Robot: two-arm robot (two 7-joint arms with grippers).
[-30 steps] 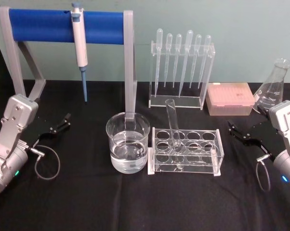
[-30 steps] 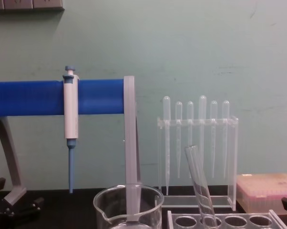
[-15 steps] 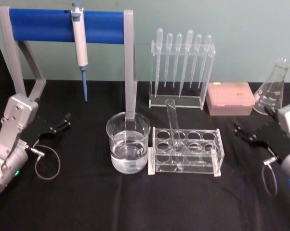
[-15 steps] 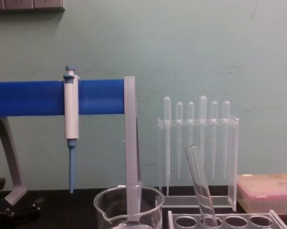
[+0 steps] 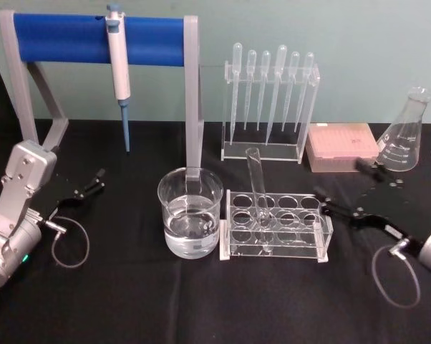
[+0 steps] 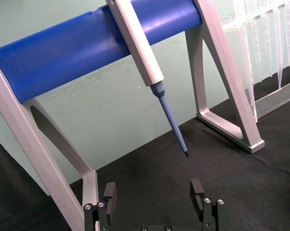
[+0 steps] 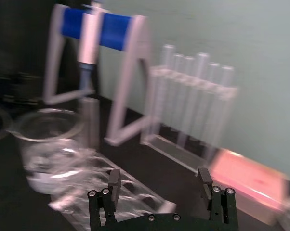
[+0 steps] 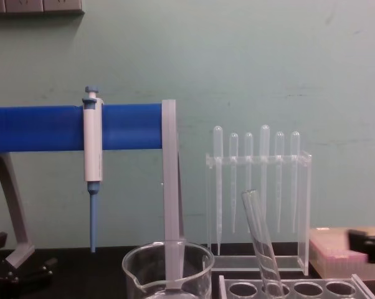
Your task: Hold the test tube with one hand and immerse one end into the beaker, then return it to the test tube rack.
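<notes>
Head view caught the right gripper [image 5: 341,188], fingers spread apart, just beside the rack [image 5: 323,240] holding the leaning test tube [image 5: 257,190]: the reach, I judged (next, closing on its upper shaft). Chest view gave the tilt side-on; head view, water in the beaker [image 5: 190,215]. Far left, the left gripper [image 5: 94,183] idled, fingers parted.

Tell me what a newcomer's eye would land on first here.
The bright blue bar at back left, with the pipettor hanging from it, stands out most. At centre, the test tube leans in the clear rack, with the part-filled beaker to the rack's left. The right gripper is open just right of the rack; the left gripper is parked open at far left.
</notes>
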